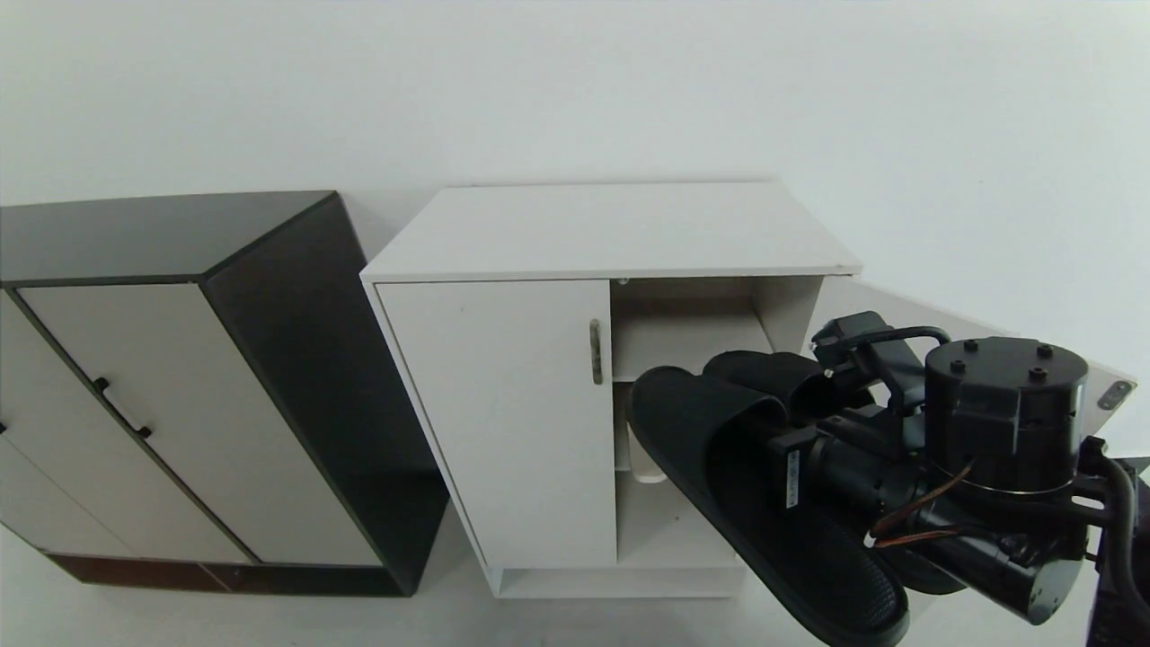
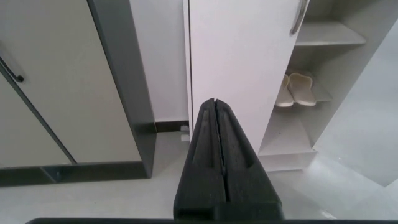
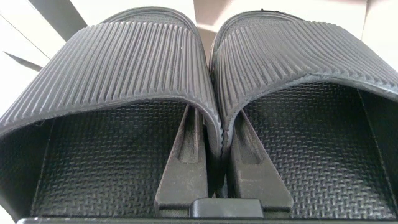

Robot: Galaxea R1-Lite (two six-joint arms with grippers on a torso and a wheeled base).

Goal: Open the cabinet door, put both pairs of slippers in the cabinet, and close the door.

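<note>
My right gripper (image 3: 217,158) is shut on a pair of black slippers (image 1: 746,485), its fingers (image 3: 184,155) inside them and pinching their touching inner walls together. The pair hangs toes-first in front of the open right half of the white cabinet (image 1: 611,229). The cabinet's right door stands swung out to the right, the small catch plate on its inner face showing past my arm. The left door (image 1: 503,413) is closed. A pair of white slippers (image 2: 297,90) lies on the middle shelf inside. My left gripper (image 2: 214,149) is shut on nothing, low before the closed door (image 2: 236,56).
A dark cabinet (image 1: 269,359) with pale doors stands close to the left of the white one. A plain white wall runs behind both. Bare light floor (image 2: 329,186) lies in front of the cabinets.
</note>
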